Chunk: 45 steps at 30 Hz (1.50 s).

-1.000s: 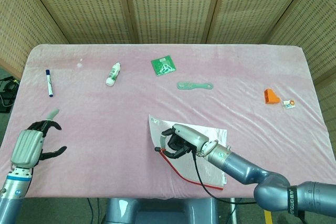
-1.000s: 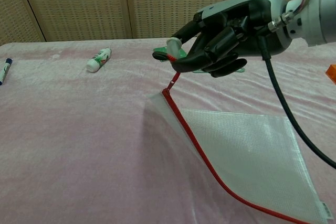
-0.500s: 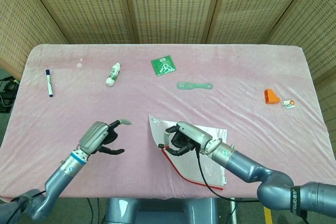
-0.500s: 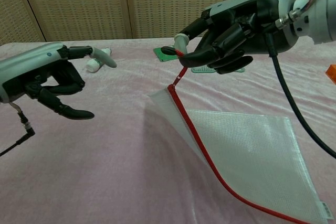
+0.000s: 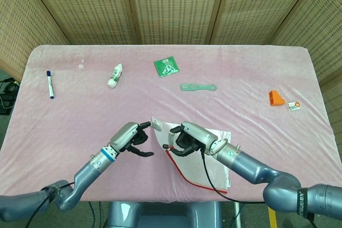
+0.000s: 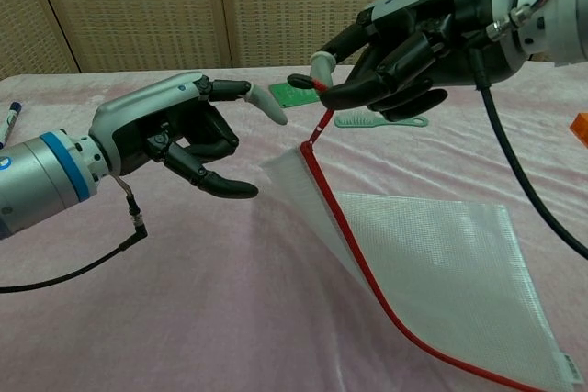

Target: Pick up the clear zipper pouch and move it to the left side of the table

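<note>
The clear zipper pouch [image 6: 432, 273] lies on the pink counter [image 5: 80, 105], with its red zipper corner lifted up. The right robot hand [image 6: 413, 39] pinches that corner. The left robot hand [image 6: 179, 140] is just beside the corner, to its left, spread apart and holding nothing. The pouch stretches away toward the right.

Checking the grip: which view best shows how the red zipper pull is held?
Chest view: the right hand pinches the red zipper pull, lifting the clear pouch's corner. Head view hides the pinch under the hand.
</note>
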Available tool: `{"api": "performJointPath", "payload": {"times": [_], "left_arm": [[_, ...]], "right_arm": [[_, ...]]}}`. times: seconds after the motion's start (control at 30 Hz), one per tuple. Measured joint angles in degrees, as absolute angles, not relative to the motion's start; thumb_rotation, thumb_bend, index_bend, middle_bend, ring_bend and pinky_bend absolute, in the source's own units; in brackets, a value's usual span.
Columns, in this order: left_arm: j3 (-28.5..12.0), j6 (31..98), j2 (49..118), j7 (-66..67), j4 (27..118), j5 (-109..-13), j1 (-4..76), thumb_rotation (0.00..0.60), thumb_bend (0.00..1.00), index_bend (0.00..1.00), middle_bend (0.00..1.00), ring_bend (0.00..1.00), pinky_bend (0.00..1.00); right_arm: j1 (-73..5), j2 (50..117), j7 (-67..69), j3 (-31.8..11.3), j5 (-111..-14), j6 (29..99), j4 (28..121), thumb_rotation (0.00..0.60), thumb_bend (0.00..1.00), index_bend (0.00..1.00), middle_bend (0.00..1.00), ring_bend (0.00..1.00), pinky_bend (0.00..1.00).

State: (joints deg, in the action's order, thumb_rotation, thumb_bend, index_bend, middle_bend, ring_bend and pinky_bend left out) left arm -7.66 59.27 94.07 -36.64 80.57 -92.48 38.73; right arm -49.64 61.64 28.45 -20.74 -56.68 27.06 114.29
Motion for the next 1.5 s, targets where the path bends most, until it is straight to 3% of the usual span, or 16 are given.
{"api": "performJointPath", "payload": {"times": [0.2,0.4,0.67,0.87,1.07,1.5], "left_arm": [[-7.15,57.73,95.22,-36.45,80.71,-92.43,41.18,0.6,0.02,0.41,0.98,0.88,1.0],[-6.64,57.26,96.45,-36.04,80.18,-91.45,42.18,0.6,0.14,0.48,0.98,0.88,1.0],[-6.65,57.74,97.34,-35.78,79.64,-90.28,42.87,0.6,0.43,0.61,0.98,0.88,1.0],[-6.96,58.07,97.88,-34.82,79.88,-89.23,43.2,0.6,0.58,0.71,0.98,0.88,1.0],[-7.96,58.11,98.53,-35.02,80.66,-87.25,43.4,0.6,0.61,0.8,0.98,0.88,1.0],[-10.15,58.71,98.51,-37.65,83.27,-83.99,43.17,0.6,0.69,0.85,0.98,0.88,1.0]], "right_arm": [[-49.99,61.3,28.06,-20.61,-56.26,27.44,114.51,0.6,0.98,0.77,1.0,0.97,1.0],[-50.23,60.51,27.65,-20.45,-55.96,27.5,114.66,0.6,0.98,0.77,1.0,0.97,1.0],[-50.12,59.92,27.99,-20.42,-56.02,27.35,114.62,0.6,0.98,0.77,1.0,0.97,1.0],[-49.74,59.74,28.53,-20.4,-56.8,26.99,114.42,0.6,0.98,0.77,1.0,0.97,1.0],[-48.75,59.81,28.85,-20.31,-58.08,27.83,114.52,0.6,0.98,0.77,1.0,0.97,1.0],[-46.03,61.48,26.16,-18.21,-60.61,34.28,116.78,0.6,0.98,0.77,1.0,0.97,1.0]]}}
